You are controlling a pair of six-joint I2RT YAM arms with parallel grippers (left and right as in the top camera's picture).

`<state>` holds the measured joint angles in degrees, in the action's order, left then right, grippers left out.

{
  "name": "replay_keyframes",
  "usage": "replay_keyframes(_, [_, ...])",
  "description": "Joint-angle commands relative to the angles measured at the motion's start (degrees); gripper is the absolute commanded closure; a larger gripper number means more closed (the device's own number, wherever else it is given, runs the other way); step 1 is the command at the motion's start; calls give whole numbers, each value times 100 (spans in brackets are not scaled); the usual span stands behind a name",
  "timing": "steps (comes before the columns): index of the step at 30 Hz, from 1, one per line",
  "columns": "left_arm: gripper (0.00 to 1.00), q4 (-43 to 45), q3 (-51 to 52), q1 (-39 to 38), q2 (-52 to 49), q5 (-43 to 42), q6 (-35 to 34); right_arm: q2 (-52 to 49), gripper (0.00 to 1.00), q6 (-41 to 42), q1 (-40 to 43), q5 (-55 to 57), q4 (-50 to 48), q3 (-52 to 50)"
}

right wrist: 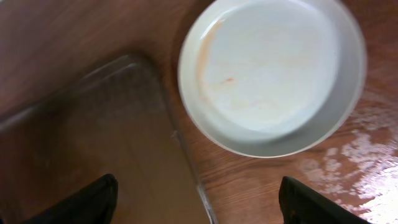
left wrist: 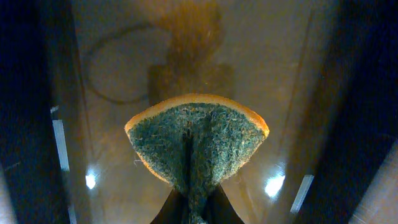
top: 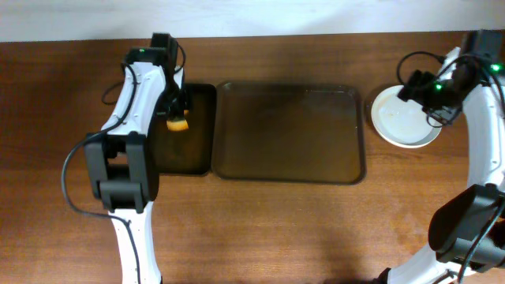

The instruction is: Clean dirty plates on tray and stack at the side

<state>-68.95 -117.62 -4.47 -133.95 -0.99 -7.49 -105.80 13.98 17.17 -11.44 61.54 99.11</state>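
A white plate (top: 404, 117) sits on the table just right of the large dark tray (top: 290, 175); I cannot tell how many plates lie under it. In the right wrist view the plate (right wrist: 273, 68) shows faint orange streaks on its left side, and the tray's corner (right wrist: 93, 149) is at the left. My right gripper (top: 422, 88) is open and empty, hovering over the plate's edge, fingers wide apart (right wrist: 202, 208). My left gripper (top: 177, 114) is shut on an orange-backed green sponge (left wrist: 198, 146), also seen in the overhead view (top: 177, 124).
A smaller, narrower black tray (top: 199, 162) lies left of the large tray; the sponge hangs over its wet, brown-stained floor (left wrist: 124, 74). Wet patches mark the table by the plate (right wrist: 367, 155). Both arms' cables trail at the table's sides.
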Motion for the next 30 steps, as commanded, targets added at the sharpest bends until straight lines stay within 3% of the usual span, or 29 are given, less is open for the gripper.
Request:
replay_keyframes(1, [78, 63, 33, 13, -282, 79, 140, 33, 14, -50, -232, -35, 33, 44])
replay_keyframes(2, [50, 59, 33, 13, -304, 79, 138, 33, 14, -50, -299, -33, 61, 44])
replay_keyframes(3, [18, 61, 33, 13, -310, 81, 138, 33, 8, -50, -339, -35, 87, 46])
replay_keyframes(4, [0, 61, 22, 13, -306, 81, 133, 35, 5, -48, -363, -33, 101, 46])
replay_keyframes(5, [0, 33, -52, 13, -271, 94, 133, 42, 0, -46, -367, -37, 179, 85])
replay_keyframes(10, [0, -525, -918, 2, 525, 35, 68, 588, 2, -299, -367, 26, 769, 472])
replay_keyframes(14, [0, -660, -999, -2, 1266, 42, 72, 1729, 1, -656, -367, 50, 1187, 538])
replay_keyframes(21, [0, -678, -992, -2, 1279, 39, 72, 3611, 2, -925, -365, 48, 2282, 538])
replay_keyframes(28, [0, -678, -992, -2, 1279, 39, 72, 3790, 2, -966, -365, 48, 2358, 535])
replay_keyframes(30, [0, -678, -992, -2, 1279, 39, 72, 3794, 2, -1805, -367, -197, 2312, 527])
